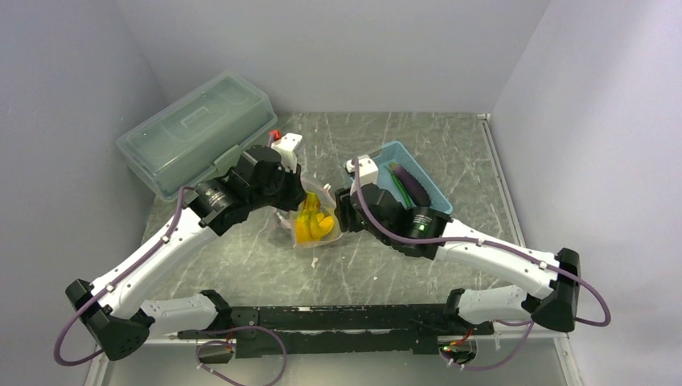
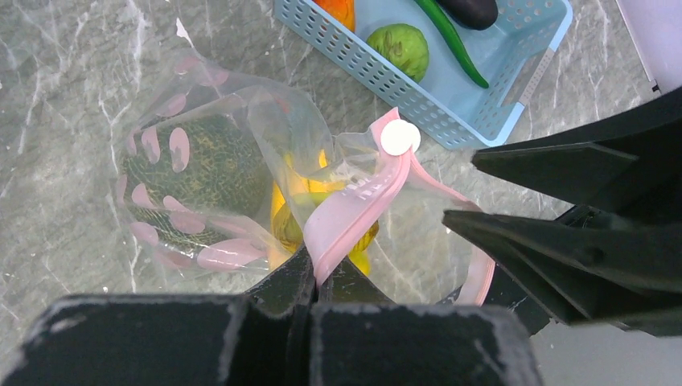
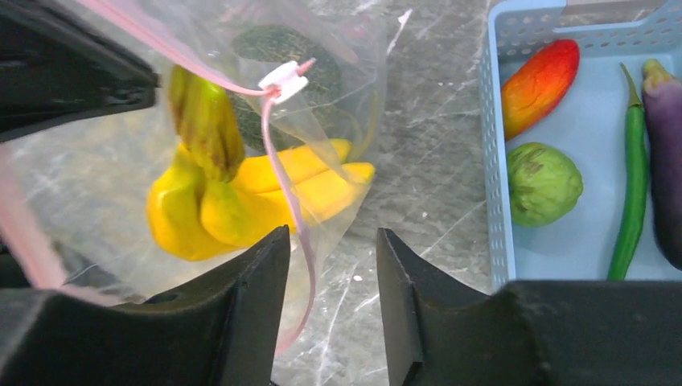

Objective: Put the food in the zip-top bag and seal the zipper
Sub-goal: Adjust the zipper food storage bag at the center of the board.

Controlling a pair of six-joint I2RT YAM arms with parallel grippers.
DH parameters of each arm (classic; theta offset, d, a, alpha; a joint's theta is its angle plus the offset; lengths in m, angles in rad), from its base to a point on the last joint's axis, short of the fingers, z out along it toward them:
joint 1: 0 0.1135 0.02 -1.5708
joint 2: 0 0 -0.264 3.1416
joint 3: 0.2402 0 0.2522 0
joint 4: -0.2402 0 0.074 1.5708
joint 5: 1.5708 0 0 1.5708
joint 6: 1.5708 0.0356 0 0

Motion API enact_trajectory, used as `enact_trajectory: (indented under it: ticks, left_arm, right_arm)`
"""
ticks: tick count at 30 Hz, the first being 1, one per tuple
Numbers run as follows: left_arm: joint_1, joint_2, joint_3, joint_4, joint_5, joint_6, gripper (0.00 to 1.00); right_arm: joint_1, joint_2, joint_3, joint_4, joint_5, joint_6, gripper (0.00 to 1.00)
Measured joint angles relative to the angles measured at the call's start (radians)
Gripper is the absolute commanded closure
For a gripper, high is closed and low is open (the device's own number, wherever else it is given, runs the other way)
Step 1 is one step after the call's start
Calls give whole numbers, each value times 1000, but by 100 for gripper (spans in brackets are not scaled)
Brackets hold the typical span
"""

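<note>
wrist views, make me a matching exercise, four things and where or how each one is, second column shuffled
1 bananas
2 round green fruit
3 left gripper
4 right gripper

a open
b in the blue basket
c shut on the zipper
d inside the zip-top bag

Pairs: 1-d, 2-b, 3-c, 4-a
</note>
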Motion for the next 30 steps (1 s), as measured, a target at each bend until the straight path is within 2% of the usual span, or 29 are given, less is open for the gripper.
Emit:
enact_trajectory:
  ticks: [6,12,21,30]
  left_arm:
    - [0,6,-3,8,0,-2,100]
    - [0,8,-3,7,-1,-2,100]
    - [0,14,11,-10,0,2,100]
    - [0,14,31,-50,8,6,100]
  right_arm:
    - [0,-72,72,-23,-87,18,49]
    - [-1,-92,146,-23,-200,39,53]
    - [-3,30,195,-27,-318,57,56]
    - [-60,155,219,-46,-327,61,50]
